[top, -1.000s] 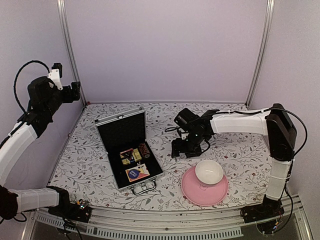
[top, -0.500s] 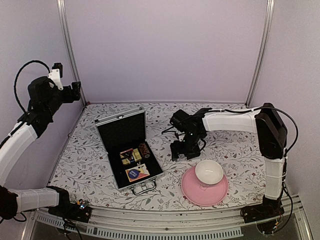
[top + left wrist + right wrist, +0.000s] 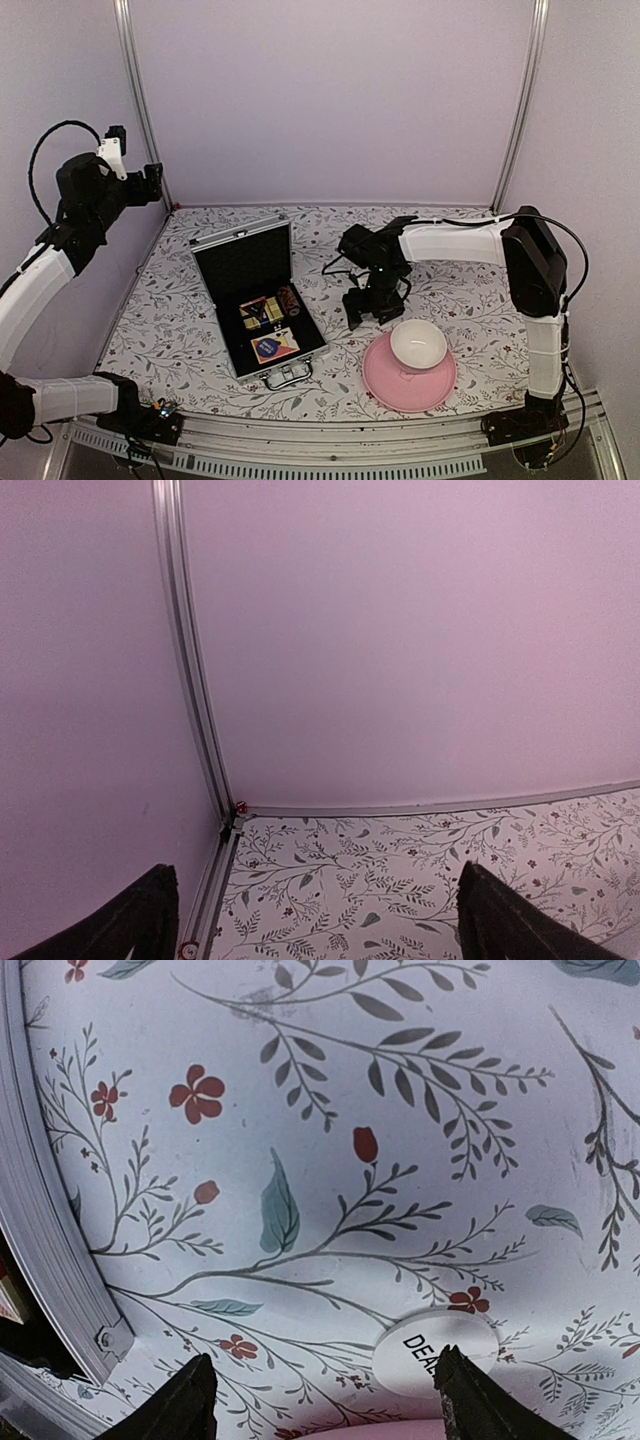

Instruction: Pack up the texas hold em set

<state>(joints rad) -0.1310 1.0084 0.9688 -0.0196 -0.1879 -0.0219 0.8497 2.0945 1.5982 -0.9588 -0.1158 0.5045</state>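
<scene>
1. Our right hand (image 3: pixel 322 1355) hangs low over the table (image 3: pixel 470 300), fingers spread, gripping nothing.
2. A white dealer disc (image 3: pixel 430 1352) lies just beside one fingertip, near the pink plate (image 3: pixel 385 387).
3. The open briefcase (image 3: pixel 245 268) sits left of centre.
4. Our left hand (image 3: pixel 315 868), wide open and empty, hangs above the far left corner.

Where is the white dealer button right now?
Right wrist view: the dealer button lies flat on the floral table under the open right claw, beside the pink plate rim, with the silver case edge at the view's left.
</scene>
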